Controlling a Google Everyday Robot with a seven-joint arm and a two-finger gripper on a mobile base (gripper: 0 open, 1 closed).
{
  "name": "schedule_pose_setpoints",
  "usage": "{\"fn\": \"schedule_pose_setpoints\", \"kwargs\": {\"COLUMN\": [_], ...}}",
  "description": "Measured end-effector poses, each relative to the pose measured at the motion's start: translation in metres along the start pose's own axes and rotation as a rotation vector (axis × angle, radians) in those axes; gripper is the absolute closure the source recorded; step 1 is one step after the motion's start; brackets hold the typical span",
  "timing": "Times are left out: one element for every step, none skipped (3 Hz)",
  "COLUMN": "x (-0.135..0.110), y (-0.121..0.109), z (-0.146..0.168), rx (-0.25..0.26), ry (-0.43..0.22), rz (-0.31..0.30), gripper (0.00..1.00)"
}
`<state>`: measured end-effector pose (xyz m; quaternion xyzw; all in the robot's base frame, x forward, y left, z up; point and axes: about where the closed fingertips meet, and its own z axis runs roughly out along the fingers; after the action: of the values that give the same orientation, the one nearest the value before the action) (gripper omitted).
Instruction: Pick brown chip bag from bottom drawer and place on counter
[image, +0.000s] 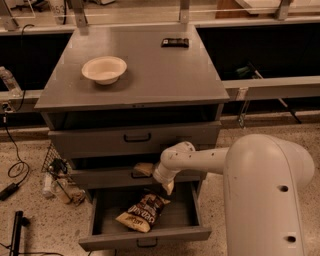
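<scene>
The brown chip bag (143, 212) lies crinkled in the open bottom drawer (145, 239), left of its middle, with the tan-yellow end toward the front. My gripper (156, 179) hangs in front of the middle drawer, just above and behind the bag, apart from it. Its tan fingers (143, 169) are spread and hold nothing. The grey counter (150, 75) is the top of the cabinet.
A white bowl (104, 68) sits on the counter's left part and a small black bar (175, 42) at its back right. The two upper drawers (135, 138) are closed. Cables and clutter (57, 180) lie on the floor left of the cabinet. My white arm body (265, 195) fills the lower right.
</scene>
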<state>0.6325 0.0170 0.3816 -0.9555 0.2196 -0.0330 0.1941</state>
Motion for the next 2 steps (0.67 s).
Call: {"fn": "schedule_pose_setpoints", "kwargs": {"x": [0.0,0.0], "y": [0.0,0.0], "z": [0.0,0.0], "rx": [0.0,0.0], "ry": [0.0,0.0], "rz": [0.0,0.0], "gripper": [0.45,0.34]}}
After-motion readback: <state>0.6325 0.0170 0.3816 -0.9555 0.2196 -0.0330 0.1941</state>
